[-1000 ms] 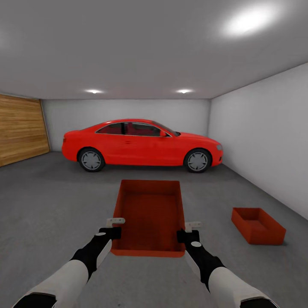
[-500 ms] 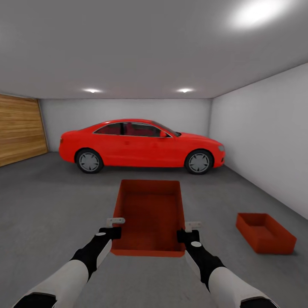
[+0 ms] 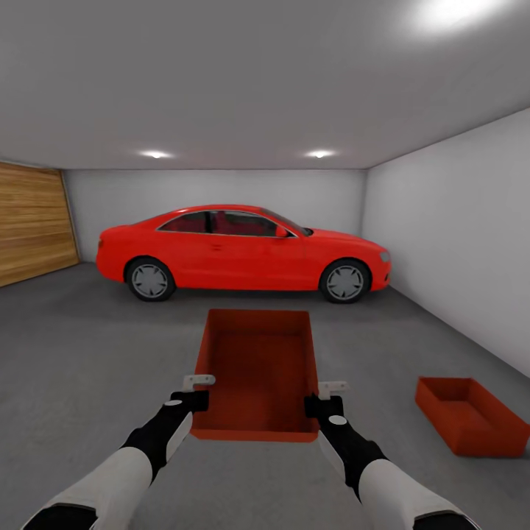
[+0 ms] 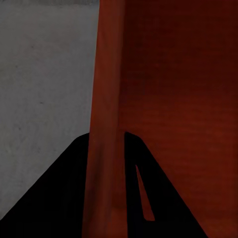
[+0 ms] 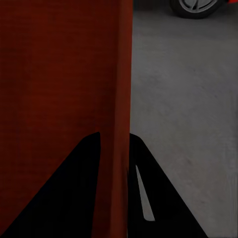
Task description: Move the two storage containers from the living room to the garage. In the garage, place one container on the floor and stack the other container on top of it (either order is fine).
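1. Garage surroundings framed the moment: pale grey walls, a dark grey concrete floor [image 3: 88, 368], a wood-panelled door [image 3: 33, 224] at the left, and a red car [image 3: 243, 250] parked across the back under ceiling lights.
2. At the left, the left end effector [image 3: 195, 390] was clenched on the near left wall of the carried storage container [image 3: 258, 368]; the left wrist view showed that thin orange-red wall [image 4: 106, 124] pinched between the two dark fingers.
3. In the middle, that open container was held level in front of the robot, above the floor, with its long side pointing toward the car.
4. At the right, the right end effector [image 3: 327, 394] was clamped likewise on the near right wall, seen in the right wrist view as a thin orange-red edge [image 5: 121, 99] between the fingers.
5. Farther right, the second storage container [image 3: 471, 416] sat on the floor near the right wall, well apart from the carried one.
6. Judged from this, the step was bringing the held container over to stack it. Doing it well would call for turning the base right, keeping both grips even so the bin stayed level, aligning the long sides, then lowering squarely before releasing.
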Motion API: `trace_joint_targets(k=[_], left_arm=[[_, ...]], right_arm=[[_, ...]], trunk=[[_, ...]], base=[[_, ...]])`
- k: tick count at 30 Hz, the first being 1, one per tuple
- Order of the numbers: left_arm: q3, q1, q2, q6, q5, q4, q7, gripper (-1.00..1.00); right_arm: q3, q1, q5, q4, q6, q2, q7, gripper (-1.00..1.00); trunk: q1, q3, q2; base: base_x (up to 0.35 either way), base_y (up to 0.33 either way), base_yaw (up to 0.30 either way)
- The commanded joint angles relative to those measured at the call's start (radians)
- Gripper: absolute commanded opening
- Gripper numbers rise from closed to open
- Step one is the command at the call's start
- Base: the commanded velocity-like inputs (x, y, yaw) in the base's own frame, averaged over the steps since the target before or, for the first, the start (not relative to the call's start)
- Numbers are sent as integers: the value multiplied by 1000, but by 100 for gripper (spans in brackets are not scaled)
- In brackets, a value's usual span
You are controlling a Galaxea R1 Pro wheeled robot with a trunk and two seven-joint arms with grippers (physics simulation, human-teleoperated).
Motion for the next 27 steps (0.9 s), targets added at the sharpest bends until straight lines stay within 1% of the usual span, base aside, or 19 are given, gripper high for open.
trace_joint_targets(k=[1, 27], left_arm=[[41, -1, 11, 6, -15, -6, 39, -100], [41, -1, 11, 6, -15, -6, 39, -100]], right_arm=[[-16, -1, -4, 3, -2, -15, -12, -100], [-16, -1, -4, 0, -1, -17, -12, -100]], trunk=[[1, -1, -1], [1, -1, -1]], base=[[322, 0, 0], [321, 0, 0]])
